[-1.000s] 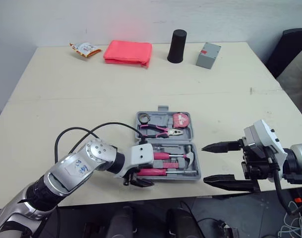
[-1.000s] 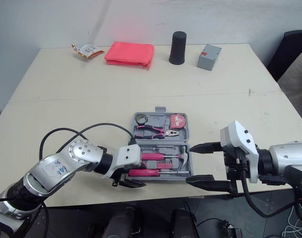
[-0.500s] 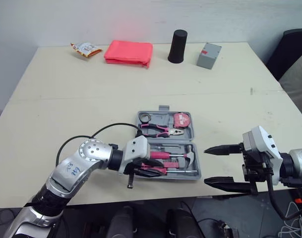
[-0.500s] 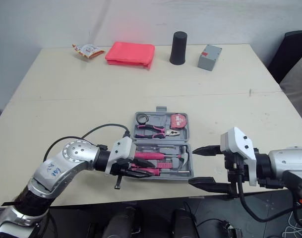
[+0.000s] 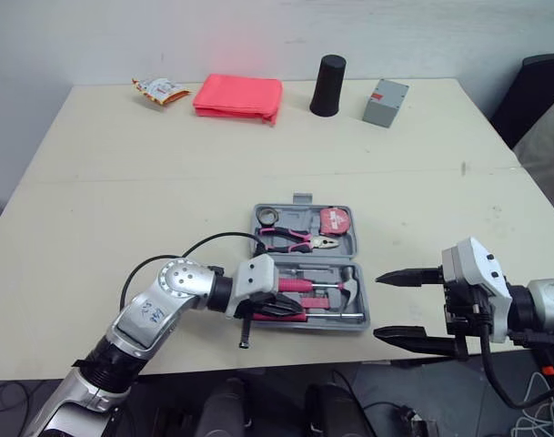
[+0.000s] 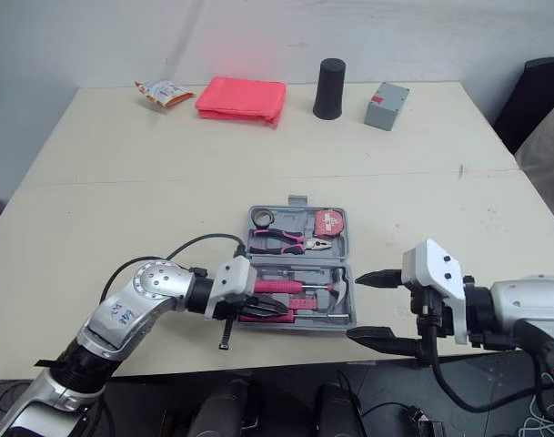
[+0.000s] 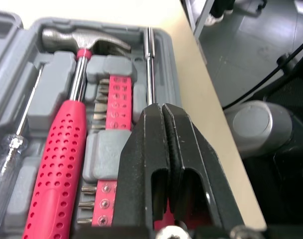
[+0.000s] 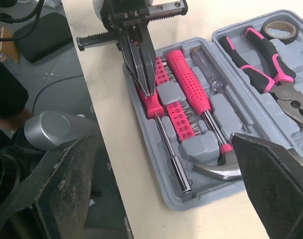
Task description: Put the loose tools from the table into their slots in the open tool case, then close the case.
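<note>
The grey plastic open tool case [image 8: 196, 199] lies on the pale desk [image 5: 122, 182], directly under the left end effector [image 7: 162, 107], whose two black fingers are pressed together with nothing between them; their tips lie on the pink handle of a long driver [image 7: 149, 64] in the case's front slot, and its steel shaft runs on ahead of the tips; just beside the fingers sit a pink rack of bits [image 7: 119, 102], then a steel hammer with a pink dotted handle [image 7: 56, 169], then a clear-handled screwdriver [image 7: 9, 149], each in its own moulded slot; further beyond, the other half holds pink-handled pliers [image 8: 270, 74], a black roll of tape [image 8: 278, 27] and a round pink tape measure [image 5: 333, 218]; the right end effector [image 5: 377, 305] hovers at the desk's near edge, fingers spread wide and empty, pointing at the case's hammer end, apart from it.
</note>
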